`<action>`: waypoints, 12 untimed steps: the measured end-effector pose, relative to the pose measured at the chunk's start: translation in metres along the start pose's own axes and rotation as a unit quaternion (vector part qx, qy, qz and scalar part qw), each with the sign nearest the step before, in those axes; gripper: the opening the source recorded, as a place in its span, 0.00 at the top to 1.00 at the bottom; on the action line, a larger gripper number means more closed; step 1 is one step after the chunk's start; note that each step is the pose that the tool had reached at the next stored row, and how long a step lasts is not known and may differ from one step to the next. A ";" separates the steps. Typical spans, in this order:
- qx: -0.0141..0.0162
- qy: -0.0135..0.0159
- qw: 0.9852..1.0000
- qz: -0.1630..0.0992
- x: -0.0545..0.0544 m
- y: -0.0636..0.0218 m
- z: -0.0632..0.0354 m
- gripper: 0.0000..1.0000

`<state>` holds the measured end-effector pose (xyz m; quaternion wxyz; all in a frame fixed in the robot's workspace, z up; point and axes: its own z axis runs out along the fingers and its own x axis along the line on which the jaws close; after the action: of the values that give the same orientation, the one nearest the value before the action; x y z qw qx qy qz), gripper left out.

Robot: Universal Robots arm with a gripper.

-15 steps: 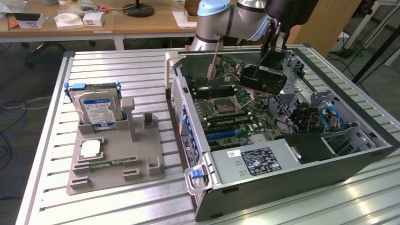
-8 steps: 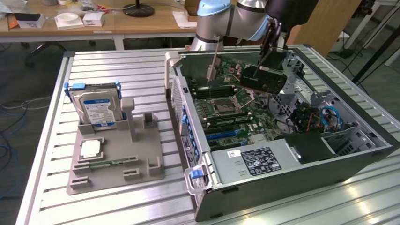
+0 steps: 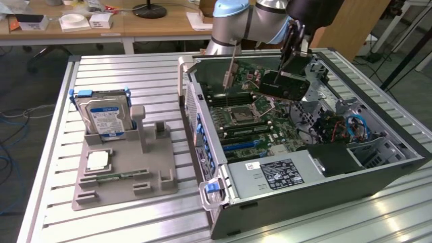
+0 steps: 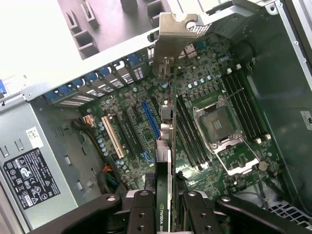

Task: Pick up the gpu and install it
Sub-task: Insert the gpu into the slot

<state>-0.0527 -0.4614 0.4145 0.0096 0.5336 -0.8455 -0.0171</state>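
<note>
Slatted table (image 3: 135, 71): computer case (image 3: 304, 197), gray holder (image 3: 115, 195)

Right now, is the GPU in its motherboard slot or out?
Out: the gripper holds the GPU edge-on above the motherboard, and the blue slot lies bare.

A ribbed metal table (image 3: 121, 76) occupied the room. Behind its far edge stood a wooden desk (image 3: 155, 25) carrying white boxes (image 3: 74, 21). Loose cables (image 3: 19, 115) lay on the grey floor (image 3: 40, 81) beyond the table edge at the exterior view's left.
</note>
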 end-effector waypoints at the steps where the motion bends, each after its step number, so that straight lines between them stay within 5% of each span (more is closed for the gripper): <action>1: 0.000 0.000 1.000 -0.002 0.000 0.0000 0.0000 0.74; 12: 0.000 0.001 0.999 -0.035 0.000 0.0000 0.0000 0.74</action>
<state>-0.0527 -0.4614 0.4145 0.0102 0.5629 -0.8263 -0.0167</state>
